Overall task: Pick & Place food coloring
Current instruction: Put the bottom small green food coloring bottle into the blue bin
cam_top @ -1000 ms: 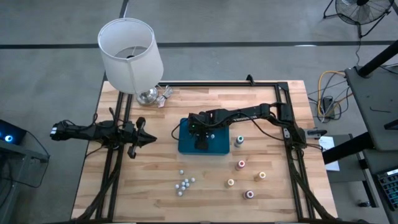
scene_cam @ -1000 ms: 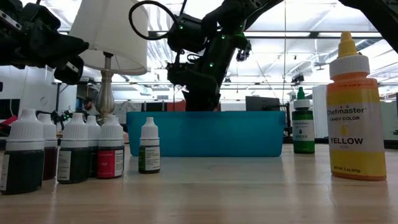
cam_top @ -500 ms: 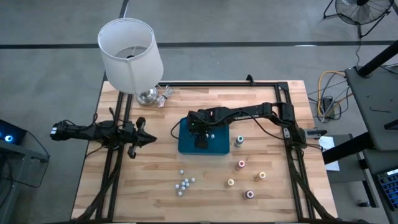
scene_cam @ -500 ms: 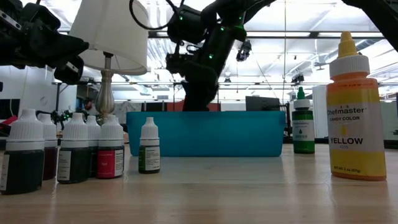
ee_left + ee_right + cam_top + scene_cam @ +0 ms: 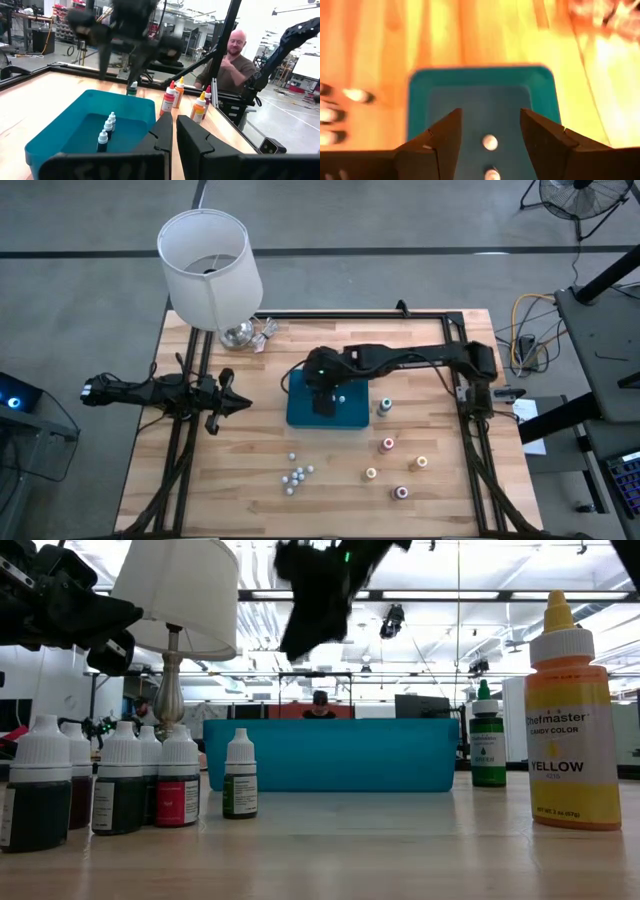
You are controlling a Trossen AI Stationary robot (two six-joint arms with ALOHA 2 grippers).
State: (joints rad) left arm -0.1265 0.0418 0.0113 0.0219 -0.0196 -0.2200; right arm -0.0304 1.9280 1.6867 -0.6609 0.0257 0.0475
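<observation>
Three tiny white-capped food coloring bottles (image 5: 108, 128) stand inside the blue plastic tray (image 5: 300, 417) mid-counter; more (image 5: 297, 474) wait nearby. The right pincer (image 5: 489, 131) hangs open and empty above it; descending carelessly could topple them. The left pincer (image 5: 237, 402) idles closed, left of the tray.

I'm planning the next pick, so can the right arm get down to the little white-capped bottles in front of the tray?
Probably yes. The right gripper hangs open above the blue tray, and nothing stands between it and the small bottles on the table.
</observation>
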